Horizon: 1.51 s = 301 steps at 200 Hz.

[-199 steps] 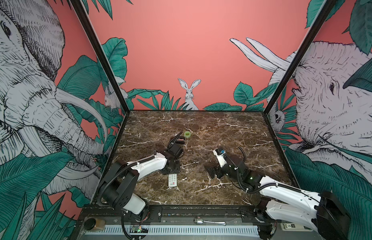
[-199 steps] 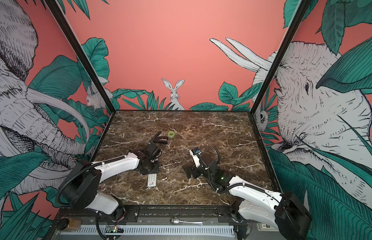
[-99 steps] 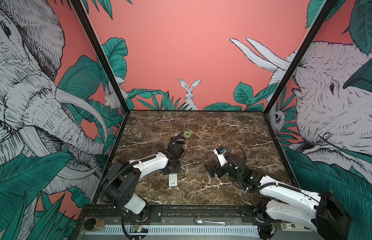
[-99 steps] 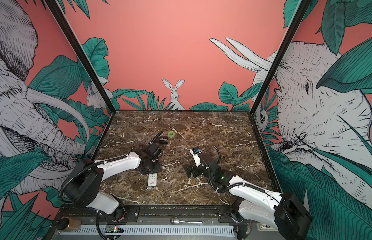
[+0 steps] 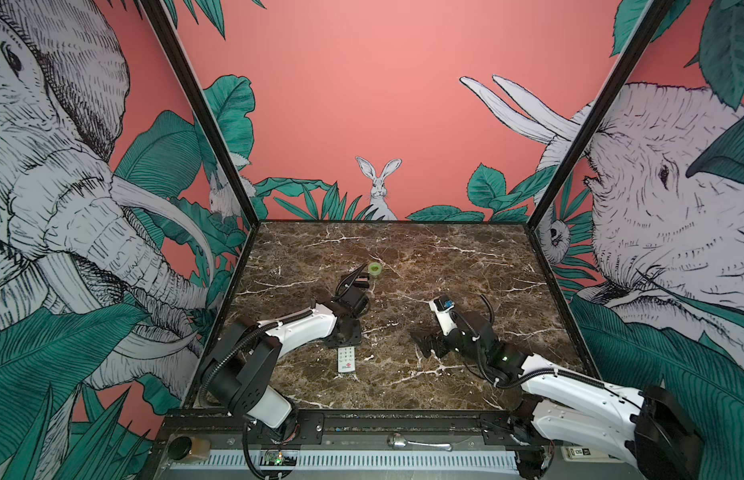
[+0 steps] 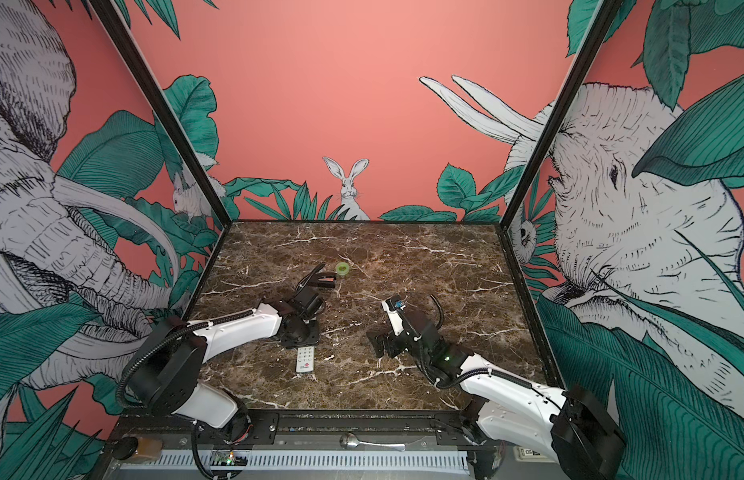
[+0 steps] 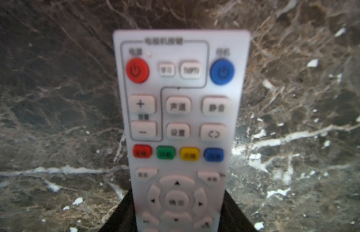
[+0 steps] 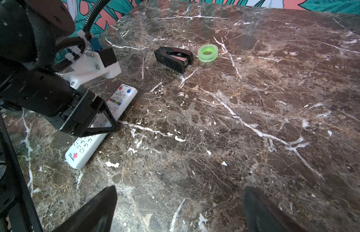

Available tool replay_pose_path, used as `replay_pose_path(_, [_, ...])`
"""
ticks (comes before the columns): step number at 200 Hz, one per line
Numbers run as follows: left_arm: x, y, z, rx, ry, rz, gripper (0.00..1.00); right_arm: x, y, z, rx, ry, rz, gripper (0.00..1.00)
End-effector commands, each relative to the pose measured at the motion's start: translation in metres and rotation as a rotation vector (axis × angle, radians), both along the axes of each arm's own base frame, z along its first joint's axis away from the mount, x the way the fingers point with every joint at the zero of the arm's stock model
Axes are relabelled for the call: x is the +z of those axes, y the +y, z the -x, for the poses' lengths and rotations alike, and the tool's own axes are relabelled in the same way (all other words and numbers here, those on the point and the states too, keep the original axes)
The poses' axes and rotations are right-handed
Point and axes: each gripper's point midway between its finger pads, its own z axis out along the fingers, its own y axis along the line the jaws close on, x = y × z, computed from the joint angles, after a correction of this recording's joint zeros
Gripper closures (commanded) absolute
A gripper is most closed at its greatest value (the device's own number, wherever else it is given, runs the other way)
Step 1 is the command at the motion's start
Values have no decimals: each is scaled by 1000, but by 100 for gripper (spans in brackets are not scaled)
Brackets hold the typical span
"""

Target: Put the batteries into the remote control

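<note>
Nearest, the right gripper (image 5: 425,344) hovers well above the marble table (image 8: 255,120). Its fingers (image 8: 94,211) are spread wide and hold nothing. Its position matches the views from a second ago.

Next, the remote control (image 8: 122,94) lies buttons up on the table, logo end toward the front edge. The left gripper (image 8: 102,115) straddles its middle, fingers closed against both long edges and pinching it. Grip and remote show no visible shift over the last second.

Finding: the hold looks settled, but the back faces down, so turning the remote over appears outstanding.

No batteries appear in any view; an arm may be hiding them.

Farthest, a black wedge-shaped object (image 8: 174,58) and a green tape roll (image 8: 207,52) lie just beside each other, clear of both grippers.
</note>
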Motion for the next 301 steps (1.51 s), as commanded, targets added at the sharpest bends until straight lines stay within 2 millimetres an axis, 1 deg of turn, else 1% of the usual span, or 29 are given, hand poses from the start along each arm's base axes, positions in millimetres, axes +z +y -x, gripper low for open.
replay_pose_path(1, [5, -5, -7, 21, -29, 16, 46, 13, 1, -4, -12, -24, -47, 1])
replay_pose_path(23, [5, -4, -7, 19, -32, 14, 41, 14, 1, -4, -13, -26, -49, 0])
replay_pose_path(58, [8, -3, -8, 18, -42, 12, 38, 17, 1, -4, -14, -27, -53, 1])
replay_pose_path(66, [8, -4, -8, 17, -46, 14, 35, 17, 1, -4, -16, -27, -55, 0])
replay_pose_path(116, [18, -2, -10, 4, -75, 17, 33, 20, 1, -6, -31, -15, -62, 1])
replay_pose_path(119, [19, -2, -10, 4, -78, 15, 32, 21, 1, -6, -32, -14, -62, 1])
replay_pose_path(123, [21, -1, -10, 1, -82, 14, 27, 21, 0, -6, -35, -12, -62, 1])
replay_pose_path(128, [23, 0, -11, 1, -89, 13, 25, 22, -1, -5, -38, -11, -61, 1])
replay_pose_path(152, [34, 3, -12, -9, -136, 17, 22, 26, -9, -6, -72, -9, -31, 1])
replay_pose_path(169, [44, 7, -14, -22, -180, 22, 21, 29, -23, -9, -128, -17, 15, 1])
replay_pose_path(189, [63, 13, -16, -46, -242, 6, 19, 40, -39, -10, -177, -55, 37, 1])
replay_pose_path(215, [88, 27, -21, -67, -346, -19, 14, 49, -70, -15, -310, -96, 81, 1])
replay_pose_path(244, [106, 42, -28, -58, -443, -9, 11, 63, -106, -21, -449, -128, 90, 1])
replay_pose_path(259, [114, 56, -34, -32, -492, -21, 6, 68, -125, -25, -521, -164, 92, 1])
replay_pose_path(270, [122, 70, -41, -2, -531, -39, 3, 69, -138, -29, -568, -192, 110, 1])
replay_pose_path(277, [130, 79, -44, 11, -566, -60, 1, 68, -148, -32, -611, -210, 128, 1])
replay_pose_path(292, [149, 99, -51, 43, -659, -142, 1, 66, -175, -39, -739, -236, 171, 1])
replay_pose_path(301, [159, 109, -53, 66, -715, -187, 1, 64, -184, -44, -779, -251, 193, 1])
